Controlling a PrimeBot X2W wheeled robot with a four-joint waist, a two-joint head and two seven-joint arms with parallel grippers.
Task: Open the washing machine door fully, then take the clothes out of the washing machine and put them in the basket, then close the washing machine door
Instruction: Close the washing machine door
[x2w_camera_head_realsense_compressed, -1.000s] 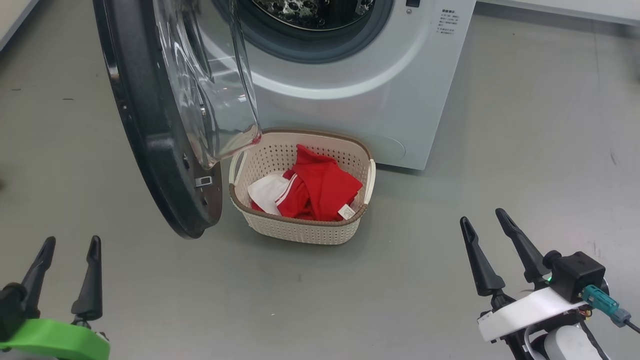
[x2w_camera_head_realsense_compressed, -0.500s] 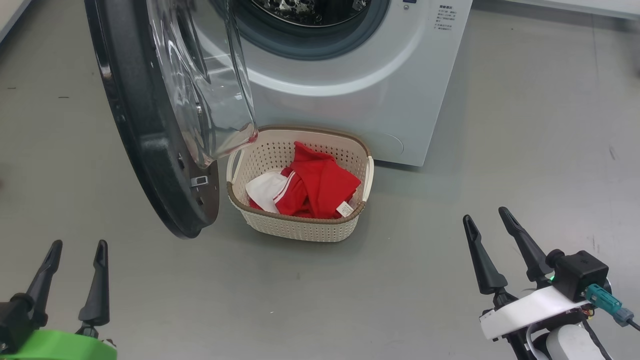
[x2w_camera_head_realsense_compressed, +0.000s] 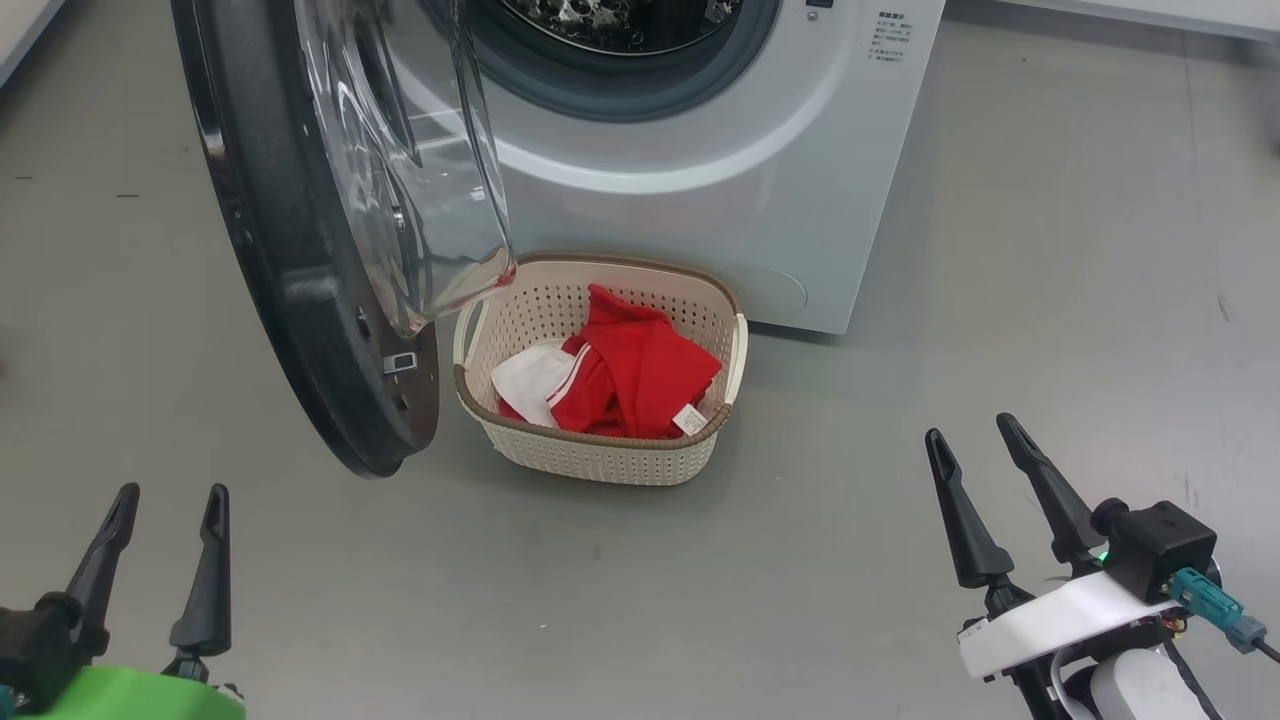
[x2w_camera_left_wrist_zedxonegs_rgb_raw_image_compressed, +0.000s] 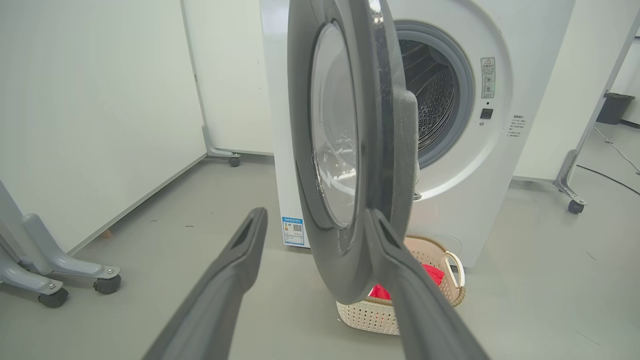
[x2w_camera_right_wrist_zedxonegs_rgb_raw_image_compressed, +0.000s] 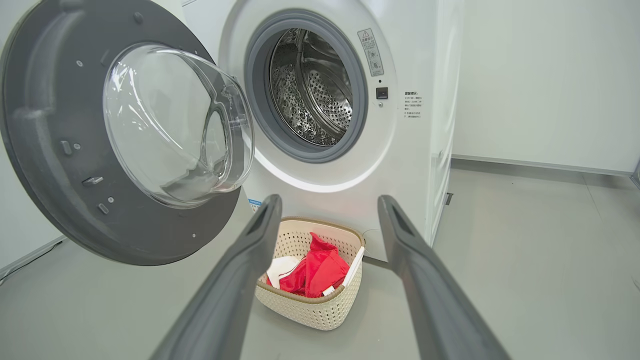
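– Left hand (x2w_camera_head_realsense_compressed: 172, 492) and right hand (x2w_camera_head_realsense_compressed: 968, 428) both hang low over the floor (x2w_camera_head_realsense_compressed: 700, 600), fingers spread apart, nothing between them, well short of the washing machine (x2w_camera_head_realsense_compressed: 720, 200).

– And the clothes (x2w_camera_head_realsense_compressed: 640, 375)?

– We see them heaped in the basket (x2w_camera_head_realsense_compressed: 600, 462), which stands on the floor close against the machine's front. The steel drum (x2w_camera_right_wrist_zedxonegs_rgb_raw_image_compressed: 320, 95) looks empty from our side, so we judge that shutting the door (x2w_camera_head_realsense_compressed: 290, 290) is what remains.

– What could spoil that?

– The door hangs wide open, its clear glass bowl (x2w_camera_head_realsense_compressed: 420, 200) bulging toward the basket's corner. We cannot tell how much room lies between them, so a swing might clip the basket. It is light, perforated cream plastic with a brown woven-look rim, and would likely skid on that smooth grey floor.

– And the door itself?

– Its black rim is glossy, hard and curved. Our slim dark fingers could slide off it, and a weak push may leave the latch unclosed. The red cloth is soft and limp, and its peak stays below the basket's back rim, where a low-passing door is unlikely to snag it.
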